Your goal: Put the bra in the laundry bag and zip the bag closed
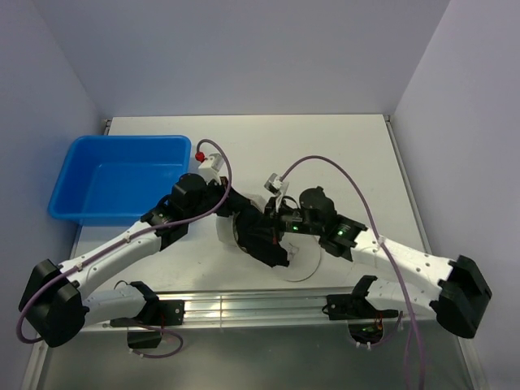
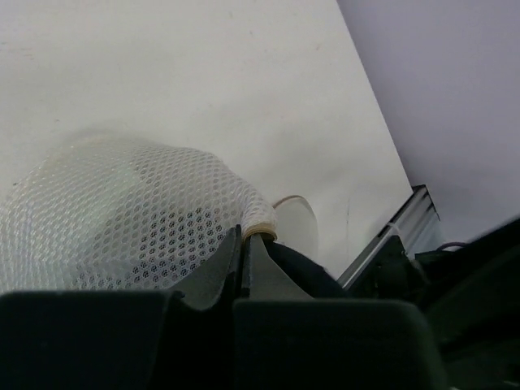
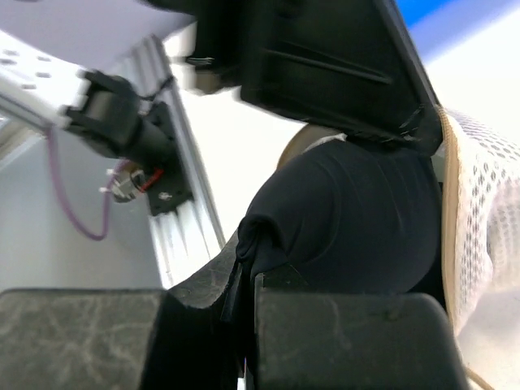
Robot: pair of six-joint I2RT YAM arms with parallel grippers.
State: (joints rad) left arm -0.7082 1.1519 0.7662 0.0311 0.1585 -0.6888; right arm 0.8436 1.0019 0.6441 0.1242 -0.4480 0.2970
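The laundry bag (image 2: pixel 138 219) is white mesh with a tan rim (image 3: pixel 448 187). It is over the table's middle (image 1: pixel 226 229), mostly hidden under both arms. My left gripper (image 2: pixel 242 237) is shut on the bag's tan rim and holds it up. My right gripper (image 3: pixel 248 268) is shut on a fold of a rounded black cloth (image 3: pixel 349 219) that bulges at the bag's mouth, against the left gripper's fingers. The black cloth also shows in the left wrist view (image 2: pixel 305 272). No white or pale grey-blue bra is clearly visible. The zip pull is hidden.
A pale round flap (image 1: pixel 309 264) hangs from the bag, toward the near edge; it also shows in the left wrist view (image 2: pixel 296 221). A big blue plastic tub (image 1: pixel 122 175) stands at the left. An aluminium rail (image 1: pixel 268 309) runs along the near edge.
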